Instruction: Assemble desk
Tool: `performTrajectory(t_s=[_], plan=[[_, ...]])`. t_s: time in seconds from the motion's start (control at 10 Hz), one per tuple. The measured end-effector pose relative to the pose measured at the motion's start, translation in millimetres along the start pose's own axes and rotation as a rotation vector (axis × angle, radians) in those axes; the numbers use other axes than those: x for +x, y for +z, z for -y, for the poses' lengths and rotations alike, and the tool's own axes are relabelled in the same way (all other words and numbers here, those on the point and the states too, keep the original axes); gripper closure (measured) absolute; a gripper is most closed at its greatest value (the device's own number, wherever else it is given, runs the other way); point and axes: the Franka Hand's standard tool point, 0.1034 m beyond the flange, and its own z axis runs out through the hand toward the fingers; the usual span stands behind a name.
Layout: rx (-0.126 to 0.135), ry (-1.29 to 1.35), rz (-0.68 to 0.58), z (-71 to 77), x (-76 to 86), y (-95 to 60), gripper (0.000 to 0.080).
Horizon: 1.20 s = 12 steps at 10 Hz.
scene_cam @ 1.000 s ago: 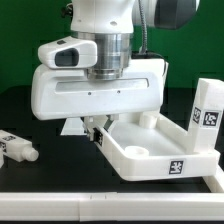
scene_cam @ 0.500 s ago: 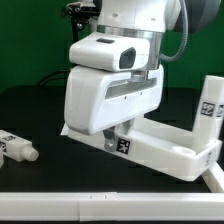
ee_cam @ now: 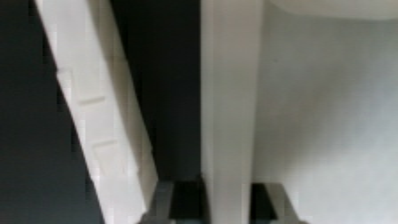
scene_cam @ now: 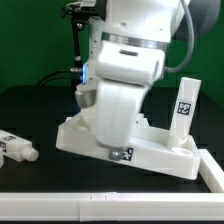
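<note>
The white desk panel (scene_cam: 165,158) is held above the black table, its long rim facing the camera. My gripper (scene_cam: 116,149) comes down on its near rim beside a small tag and is shut on that rim. In the wrist view the rim (ee_cam: 228,90) runs straight between the two dark fingers (ee_cam: 180,203), gripper (ee_cam: 224,206). A white leg (scene_cam: 185,108) with a tag stands upright at the panel's corner at the exterior view's right. I cannot tell whether it sits in a socket. Another tagged leg (scene_cam: 16,148) lies loose at the exterior view's left.
A white strip (scene_cam: 110,206) runs along the table's front edge. The arm's white body hides the middle of the panel. In the wrist view a slanted white strip (ee_cam: 98,110) lies beside the rim over the black table.
The gripper has turned with the panel in its grip. The panel has swung from end-on to broadside, and the upright leg has shifted toward the exterior view's left with it.
</note>
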Motion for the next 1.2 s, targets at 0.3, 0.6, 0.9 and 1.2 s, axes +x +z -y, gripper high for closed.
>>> performTrajectory(t_s=[0.3, 0.6, 0.9, 1.2], plan=[[0.005, -0.058, 0.005, -1.6, -3.8, 5.5, 0.0739], [0.005, -0.050, -0.001, -6.4, 8.1, 13.5, 0.0739], [-0.034, -0.072, -0.008, -22.7, 27.1, 23.5, 0.0739], [-0.067, -0.037, 0.010, -18.4, 28.9, 25.8, 0.0739]])
